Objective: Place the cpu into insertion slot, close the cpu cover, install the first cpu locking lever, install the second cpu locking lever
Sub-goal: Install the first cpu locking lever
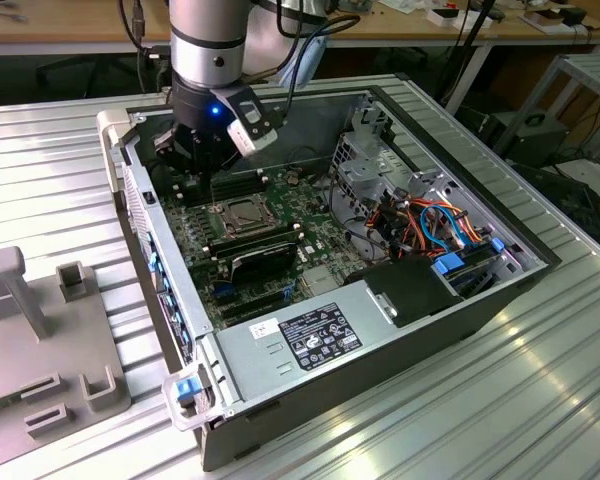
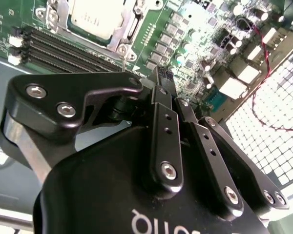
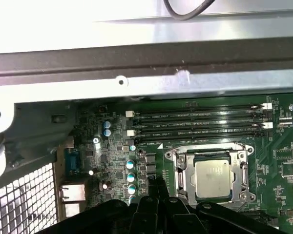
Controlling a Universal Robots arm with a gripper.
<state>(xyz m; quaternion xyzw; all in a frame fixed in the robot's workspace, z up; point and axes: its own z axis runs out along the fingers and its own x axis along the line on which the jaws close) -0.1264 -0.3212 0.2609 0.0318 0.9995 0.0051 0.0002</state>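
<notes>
The tool (image 2: 158,74) is clenched, its two black fingers (image 3: 156,184) pressed flat together with nothing between them. The tips hang just beside the cpu cover (image 3: 183,176), on the cover's side toward the perforated rear wall (image 3: 19,195) of the case, and I cannot tell whether they touch the board.

The cpu (image 3: 214,179) lies flat with its silver-grey face up, seated in the insertion slot, which is itself hidden under it. The chip is square, so it has no long axis. Its edges run parallel to the black memory slots (image 3: 200,122) beside the cover. The cover's silvery frame lies down flat around the chip, with the metal face showing through its window.

In the exterior view the arm (image 1: 208,40) stands nearly vertical over the open computer case (image 1: 460,325), with its wrist pointing straight down into the case — a blue light glows on the wrist. The tool (image 1: 211,188) reaches the green motherboard (image 1: 310,215) next to the cover. The case rests on a ribbed metal surface (image 1: 540,400).
</notes>
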